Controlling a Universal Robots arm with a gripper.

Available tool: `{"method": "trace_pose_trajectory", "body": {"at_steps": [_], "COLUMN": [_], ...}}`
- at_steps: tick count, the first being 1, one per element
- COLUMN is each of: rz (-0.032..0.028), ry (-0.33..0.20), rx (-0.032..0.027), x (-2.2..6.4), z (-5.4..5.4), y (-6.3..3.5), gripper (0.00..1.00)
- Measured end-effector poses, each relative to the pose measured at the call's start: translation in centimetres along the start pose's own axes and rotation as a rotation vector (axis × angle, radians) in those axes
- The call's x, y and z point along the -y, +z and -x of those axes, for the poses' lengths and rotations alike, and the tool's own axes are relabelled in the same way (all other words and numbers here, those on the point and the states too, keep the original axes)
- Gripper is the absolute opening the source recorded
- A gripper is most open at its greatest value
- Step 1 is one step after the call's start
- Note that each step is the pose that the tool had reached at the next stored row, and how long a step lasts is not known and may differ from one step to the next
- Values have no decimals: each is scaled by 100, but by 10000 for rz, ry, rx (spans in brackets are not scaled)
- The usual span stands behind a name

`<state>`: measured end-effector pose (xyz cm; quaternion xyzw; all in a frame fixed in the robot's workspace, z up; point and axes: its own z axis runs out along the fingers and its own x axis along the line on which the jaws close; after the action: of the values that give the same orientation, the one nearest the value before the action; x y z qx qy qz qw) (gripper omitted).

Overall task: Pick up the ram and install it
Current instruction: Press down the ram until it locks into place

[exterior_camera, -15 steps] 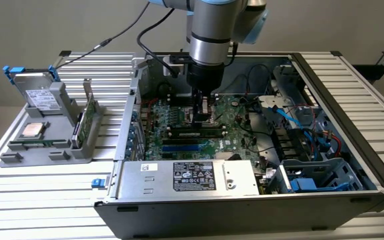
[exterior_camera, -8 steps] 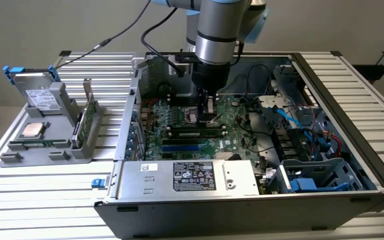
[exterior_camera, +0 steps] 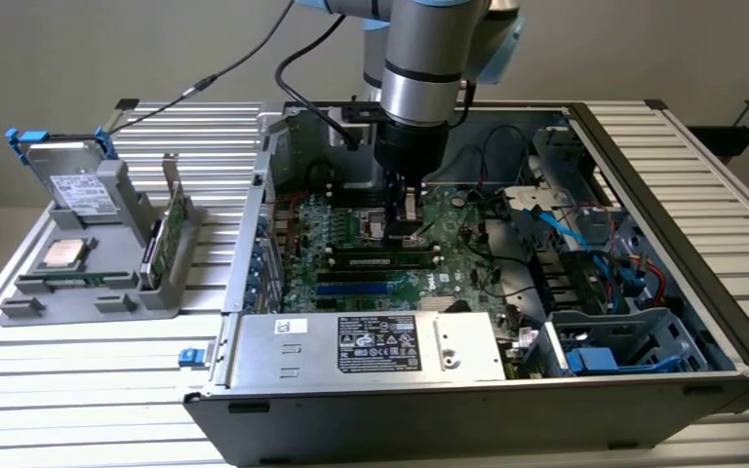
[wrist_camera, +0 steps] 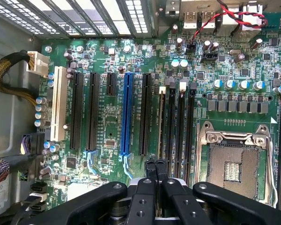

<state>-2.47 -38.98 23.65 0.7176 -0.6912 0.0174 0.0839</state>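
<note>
Grey plastic holder (exterior_camera: pixel 23 310) at the exterior view's left, set on a slatted metal table (exterior_camera: pixel 75 390). Carried a silver hard drive (exterior_camera: pixel 78 185) propped at its back, a square silver processor chip (exterior_camera: pixel 65 252) lying flat in front of that, and a green expansion card (exterior_camera: pixel 167 234) standing on edge along its side nearest the computer.

Next to the right, an open black computer case (exterior_camera: pixel 479 419), lying on its side with the green motherboard (exterior_camera: pixel 348 229) facing up. Silver power supply (exterior_camera: pixel 362 343) with a black label along the near edge.

Over the middle of the board, a silver robot arm (exterior_camera: pixel 427 58) reaching straight down, ending in a black gripper (exterior_camera: pixel 405 219) low above the board. Just in front of it, the ram (exterior_camera: pixel 381 260): a slim green stick, lying lengthwise in one of the dark memory slots and apparently seated there, not in the gripper.

From the wrist view, the two fingers (wrist_camera: pixel 150 165) pressed together with no gap seen between them and nothing visibly clamped. Tips hung over the near end of the row of black memory slots, between a long blue slot (wrist_camera: pixel 127 112) and the open metal processor socket (wrist_camera: pixel 234 161).

Farther toward the exterior view's right, blue cables (exterior_camera: pixel 596 244) and empty-looking metal drive bays inside the case.
</note>
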Motion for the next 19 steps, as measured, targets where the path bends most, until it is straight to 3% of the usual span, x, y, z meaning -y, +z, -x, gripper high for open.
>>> {"method": "trace_pose_trajectory", "body": {"at_steps": [7,19], "rz": [11,199], "ry": [110,1761], "rx": [11,169], "x": [0,0], "z": [0,0], "y": [0,0], "gripper": [10,10]}}
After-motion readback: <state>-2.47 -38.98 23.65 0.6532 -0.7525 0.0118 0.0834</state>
